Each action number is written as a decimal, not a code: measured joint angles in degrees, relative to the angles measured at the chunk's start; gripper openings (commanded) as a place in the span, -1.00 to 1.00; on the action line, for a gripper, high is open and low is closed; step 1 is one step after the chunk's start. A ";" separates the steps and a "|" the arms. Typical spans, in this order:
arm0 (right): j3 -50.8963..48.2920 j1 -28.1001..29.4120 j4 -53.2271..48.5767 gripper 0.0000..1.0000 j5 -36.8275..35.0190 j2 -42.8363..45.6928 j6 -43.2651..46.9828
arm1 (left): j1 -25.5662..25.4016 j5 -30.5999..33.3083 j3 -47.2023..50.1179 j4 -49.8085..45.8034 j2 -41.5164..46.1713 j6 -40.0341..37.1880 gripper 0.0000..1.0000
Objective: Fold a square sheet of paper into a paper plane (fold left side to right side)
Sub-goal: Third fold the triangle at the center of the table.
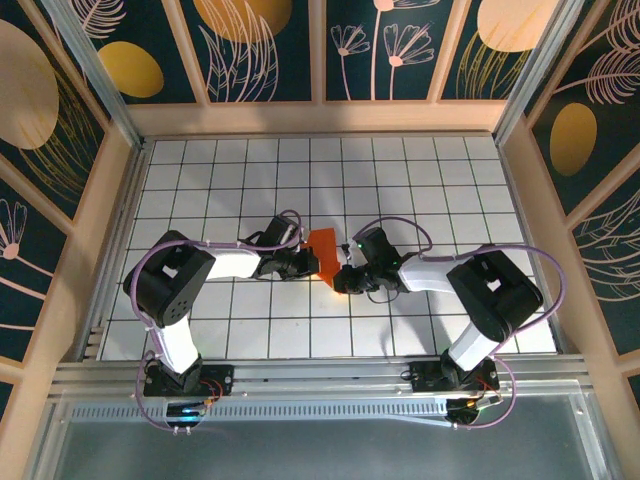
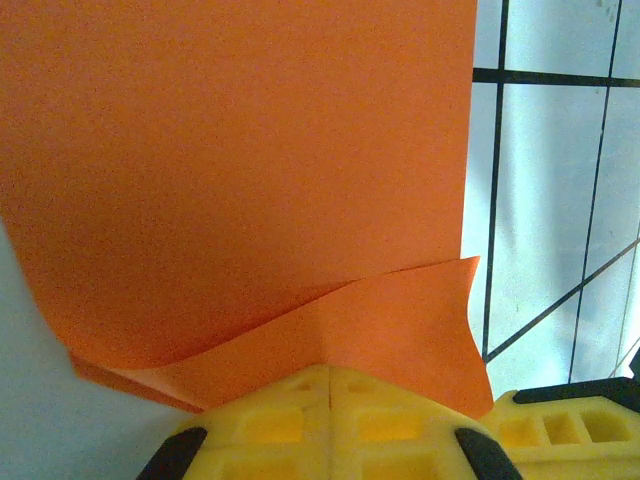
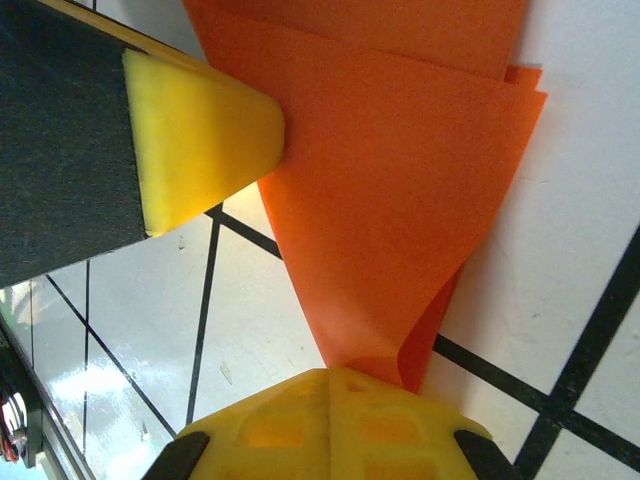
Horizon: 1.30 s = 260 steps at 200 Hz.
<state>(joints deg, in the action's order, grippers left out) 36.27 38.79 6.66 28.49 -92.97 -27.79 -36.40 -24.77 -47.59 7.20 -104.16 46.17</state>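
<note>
You see 1 orange sheet of paper (image 1: pixel 322 250), partly folded. 2 grippers clamp it: left gripper (image 2: pixel 330 390) and right gripper (image 3: pixel 330 385), each closed on an edge.

Two arms, same build. Left arm (image 1: pixel 175 290) and right arm (image 1: pixel 490 290): bulky black joint housings, white links between. Lilac cable (image 1: pixel 134 283) loops outside each arm, base to wrist. Bases (image 1: pixel 185 382) black, with small red and green lights. Green lamp (image 1: pixel 357 243) on right wrist. Jaws: yellow moulded pads (image 2: pixel 300 425) with square recesses, black backing.
</note>
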 measured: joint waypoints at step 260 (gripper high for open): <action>4.61 -0.04 -5.44 -1.00 0.11 -3.69 0.44 | -5.29 0.13 3.23 3.54 5.57 4.35 -1.00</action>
<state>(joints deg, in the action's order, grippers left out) 40.88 38.74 1.21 28.60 -96.66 -27.35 -41.69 -24.64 -44.36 10.74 -98.59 50.52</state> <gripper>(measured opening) 0.051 0.048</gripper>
